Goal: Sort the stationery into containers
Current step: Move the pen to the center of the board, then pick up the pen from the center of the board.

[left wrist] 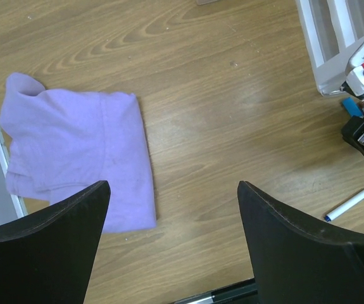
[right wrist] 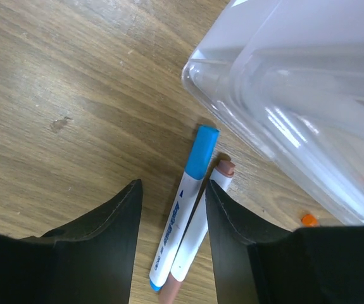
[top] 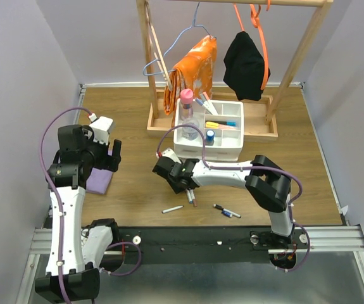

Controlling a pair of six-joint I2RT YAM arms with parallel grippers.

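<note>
Two markers lie side by side on the wooden table, one blue-capped [right wrist: 183, 215] and one brown-capped [right wrist: 199, 233]. My right gripper [right wrist: 173, 185] straddles both, jaws partly closed: the right finger touches the brown-capped marker, and a gap remains on the left. In the top view this gripper [top: 182, 183] is low, just in front of the white divided tray [top: 197, 147]. The tray holds a pink-capped bottle [top: 187, 114] and several pens. A white pen [top: 173, 208] and a black marker [top: 226, 211] lie nearer the front edge. My left gripper [left wrist: 173, 184] hangs open and empty near the edge of the purple cloth.
A folded purple cloth [left wrist: 74, 152] lies to the left under my left arm. The wooden clothes rack base [top: 159, 123] stands behind the tray, with an orange cloth [top: 191, 69] and a black cloth [top: 245, 63] hanging. The drawer unit's wall [right wrist: 283, 95] is close beside my right gripper.
</note>
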